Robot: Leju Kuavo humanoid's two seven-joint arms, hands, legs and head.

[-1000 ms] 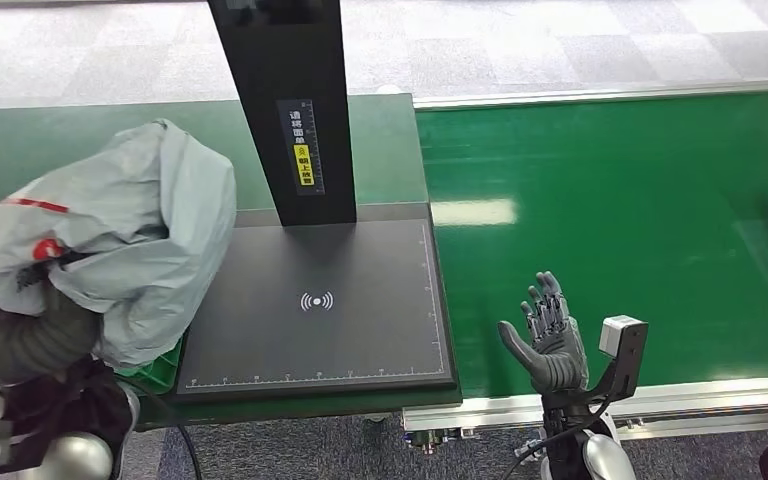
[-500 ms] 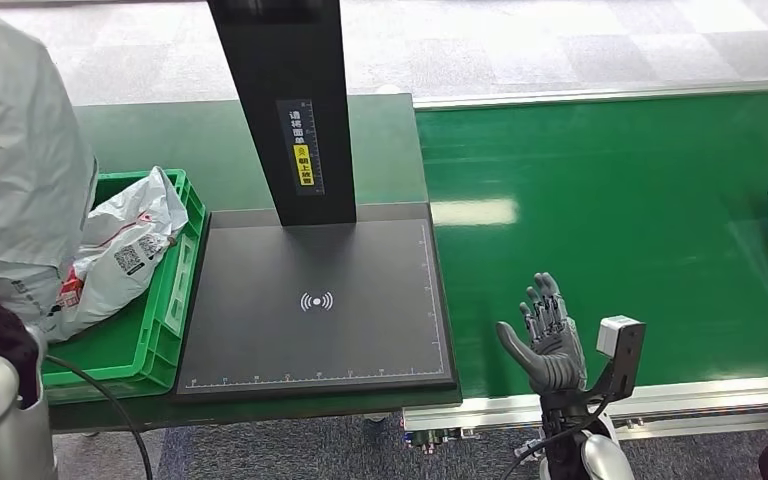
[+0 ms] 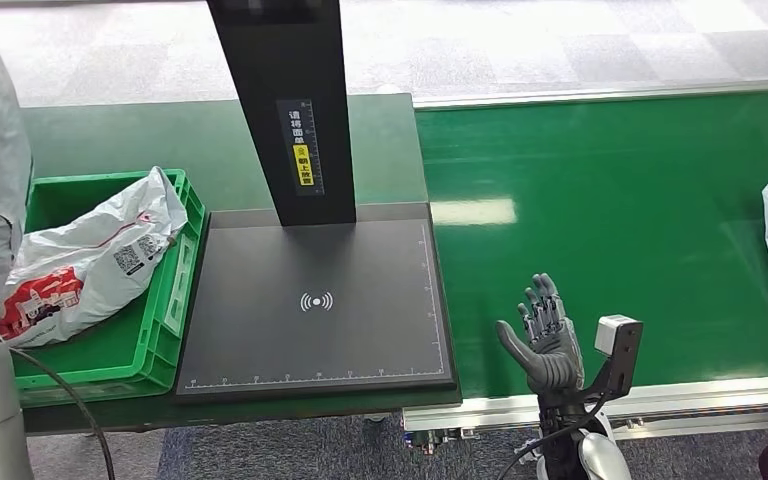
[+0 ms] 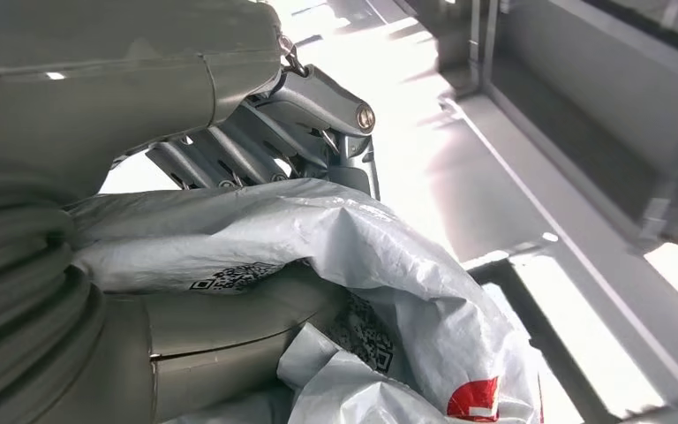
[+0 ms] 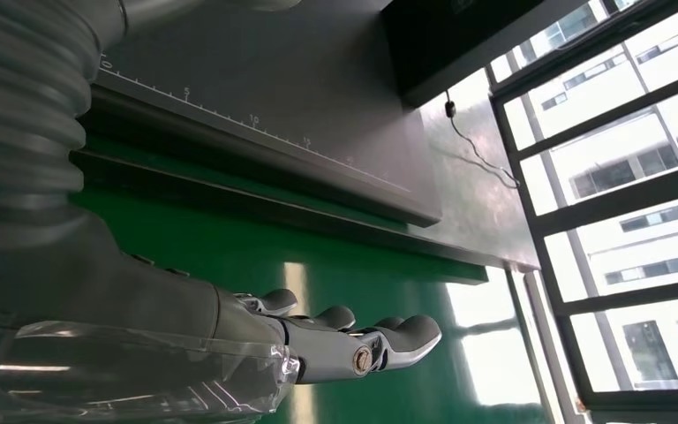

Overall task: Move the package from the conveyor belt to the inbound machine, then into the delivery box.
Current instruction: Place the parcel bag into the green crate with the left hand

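Left hand: our left hand (image 4: 256,150) grips the package (image 4: 353,265); in the left wrist view its fingers press on the grey film from one side and the thumb from the other. We hold it raised, at the far left of the head view, where the package edge shows.
Right hand: our right hand (image 3: 550,335) is open, palm up, with nothing in it, over the near edge of the conveyor belt (image 3: 620,200).
Step in hand: we judge that the package goes next into the delivery box (image 3: 175,300), which lies below and just beside the left hand.
How to do it well: we should lower it over the box before we loosen the fingers, because another parcel (image 3: 90,260) already lies inside.
Package look: soft, wrinkled grey-white plastic bag, with QR codes and a red mark.
Inbound machine: the inbound machine (image 3: 315,300) lies between our two hands.
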